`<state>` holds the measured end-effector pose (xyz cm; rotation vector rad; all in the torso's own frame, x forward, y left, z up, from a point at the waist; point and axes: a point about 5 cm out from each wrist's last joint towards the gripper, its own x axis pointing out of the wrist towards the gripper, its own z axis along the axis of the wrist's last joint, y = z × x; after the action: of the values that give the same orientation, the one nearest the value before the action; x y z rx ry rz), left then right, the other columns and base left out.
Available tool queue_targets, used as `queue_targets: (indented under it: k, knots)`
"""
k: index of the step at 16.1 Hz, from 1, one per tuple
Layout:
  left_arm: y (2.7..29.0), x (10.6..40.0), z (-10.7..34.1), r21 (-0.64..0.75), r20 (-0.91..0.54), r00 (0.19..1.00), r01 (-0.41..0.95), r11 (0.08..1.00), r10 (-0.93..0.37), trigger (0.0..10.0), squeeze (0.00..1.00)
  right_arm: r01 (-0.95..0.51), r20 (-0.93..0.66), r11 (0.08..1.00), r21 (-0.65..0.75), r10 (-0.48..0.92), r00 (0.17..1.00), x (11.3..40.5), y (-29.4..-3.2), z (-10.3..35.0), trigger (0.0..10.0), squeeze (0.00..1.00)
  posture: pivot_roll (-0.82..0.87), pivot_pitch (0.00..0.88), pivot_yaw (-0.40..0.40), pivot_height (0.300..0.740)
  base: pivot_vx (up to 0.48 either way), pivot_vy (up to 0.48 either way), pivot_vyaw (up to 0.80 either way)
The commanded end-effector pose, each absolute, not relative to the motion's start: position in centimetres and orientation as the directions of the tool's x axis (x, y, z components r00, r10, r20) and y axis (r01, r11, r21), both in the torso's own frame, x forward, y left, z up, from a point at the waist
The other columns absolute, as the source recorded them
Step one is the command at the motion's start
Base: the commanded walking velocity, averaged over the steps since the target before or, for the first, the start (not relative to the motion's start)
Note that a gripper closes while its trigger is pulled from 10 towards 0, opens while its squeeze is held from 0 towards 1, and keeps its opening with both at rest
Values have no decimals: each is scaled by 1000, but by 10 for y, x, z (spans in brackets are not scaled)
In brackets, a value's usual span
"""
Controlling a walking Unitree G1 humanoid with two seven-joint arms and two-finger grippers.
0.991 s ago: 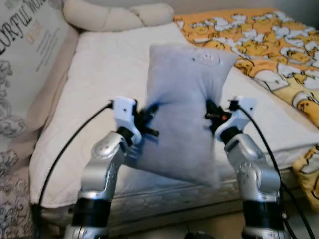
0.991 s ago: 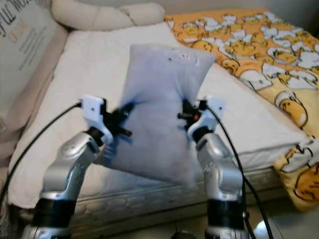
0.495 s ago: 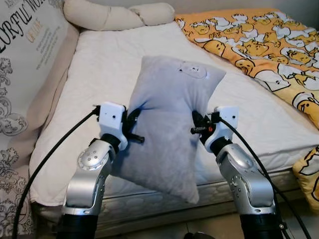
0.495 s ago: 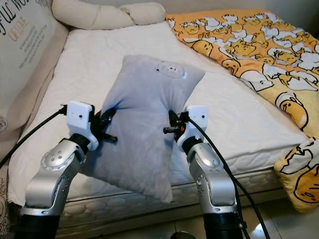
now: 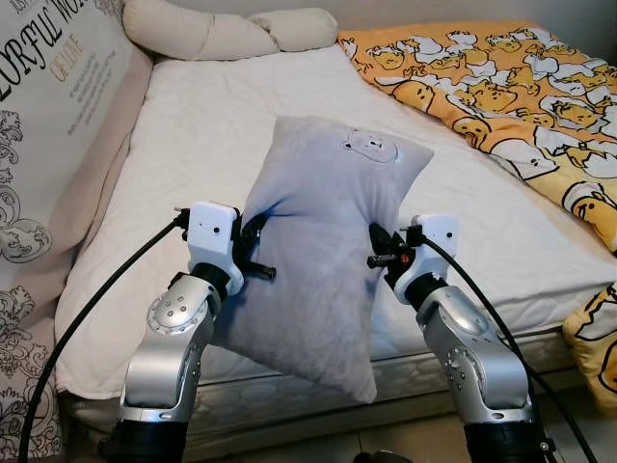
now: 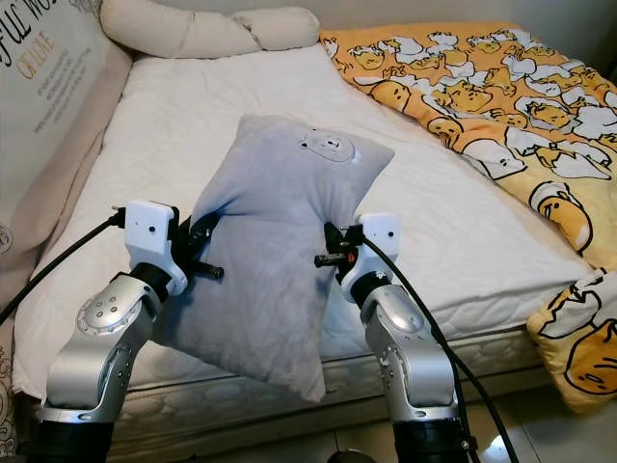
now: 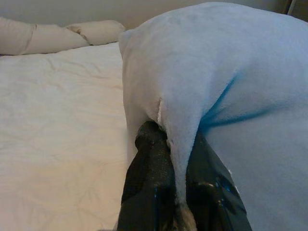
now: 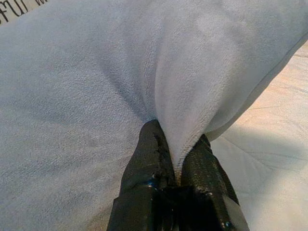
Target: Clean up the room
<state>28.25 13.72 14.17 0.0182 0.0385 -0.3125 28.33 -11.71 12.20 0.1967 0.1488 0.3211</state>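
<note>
Both arms lift a grey pillow (image 5: 323, 241) above the near edge of the white mattress (image 5: 193, 135), the left gripper (image 7: 172, 159) and right gripper (image 8: 175, 154) each pinching a fold of its fabric.

Both arms are built of silver, rounded metal segments with black bands near the bottom of the head views. Each wrist carries a white, box-shaped housing. A black cable runs from each housing down past the arm. The left gripper (image 5: 258, 253) and right gripper (image 5: 378, 249) have black fingers (image 7: 149, 183); a small red mark, possibly an indicator, sits beside the right housing.
</note>
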Motion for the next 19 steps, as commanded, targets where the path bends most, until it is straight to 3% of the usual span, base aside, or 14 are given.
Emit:
queue_targets:
  k: [1,6,19]
  knots:
    - [142,281,154,29,12,961,275,961,-275,10000,0,-289,-78,937,197,309,948,283,-122,130,10000,0,-66,0,-4,740,0,0,0]
    - [144,283,153,26,7,963,269,963,-269,10000,0,-291,-92,939,185,312,946,282,-124,128,10000,0,-66,0,-6,740,0,0,0]
    - [144,283,153,38,-12,959,285,958,-284,10000,0,-286,-105,939,193,310,945,284,-122,123,10000,0,-51,0,-3,740,0,376,0]
